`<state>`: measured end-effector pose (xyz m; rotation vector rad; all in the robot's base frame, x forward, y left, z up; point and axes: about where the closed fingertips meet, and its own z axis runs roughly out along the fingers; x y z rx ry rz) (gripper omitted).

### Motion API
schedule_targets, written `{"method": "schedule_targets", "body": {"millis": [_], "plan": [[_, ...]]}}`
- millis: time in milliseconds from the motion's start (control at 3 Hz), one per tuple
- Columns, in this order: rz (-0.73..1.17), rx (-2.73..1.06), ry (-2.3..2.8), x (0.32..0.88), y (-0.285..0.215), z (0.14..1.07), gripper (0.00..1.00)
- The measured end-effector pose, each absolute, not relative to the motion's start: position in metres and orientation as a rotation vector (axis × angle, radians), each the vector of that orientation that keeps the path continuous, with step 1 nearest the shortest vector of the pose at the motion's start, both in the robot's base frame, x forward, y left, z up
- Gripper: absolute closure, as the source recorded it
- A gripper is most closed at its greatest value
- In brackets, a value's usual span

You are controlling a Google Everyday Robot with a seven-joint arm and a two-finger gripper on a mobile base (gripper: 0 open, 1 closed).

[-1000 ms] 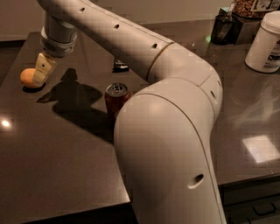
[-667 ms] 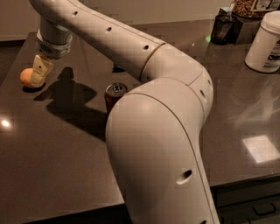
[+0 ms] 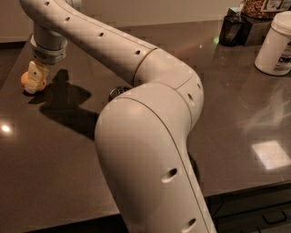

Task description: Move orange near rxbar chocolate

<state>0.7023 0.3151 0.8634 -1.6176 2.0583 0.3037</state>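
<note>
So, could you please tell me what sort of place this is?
Probably a kitchen or break-room counter: a dark polished countertop, a white canister and a snack jar at the back right. The claw hangs at the far left, at the orange.

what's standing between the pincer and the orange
Nothing visible. The pincer sits right at the orange on the far left of the table, covering most of it. The rxbar chocolate is hidden behind the arm, so the way there cannot be judged; the rim of a can shows beside it.

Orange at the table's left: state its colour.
The orange is yellow-orange, camera view; the gripper covers most of it.
</note>
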Motion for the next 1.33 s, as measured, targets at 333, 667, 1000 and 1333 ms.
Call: {"method": "schedule_targets", "body": {"millis": [333, 667, 1000, 1333], "plan": [[0.307, -1.647, 2.052, 0.7008, 0.3243, 0.8585, 0.00], [0.304, -1.670, 2.052, 0.6984, 0.3306, 0.8557, 0.14], [0.300, -1.682, 2.052, 0.6972, 0.3341, 0.8544, 0.38], [0.297, -1.679, 2.051, 0.6979, 0.3337, 0.8564, 0.61]]}}
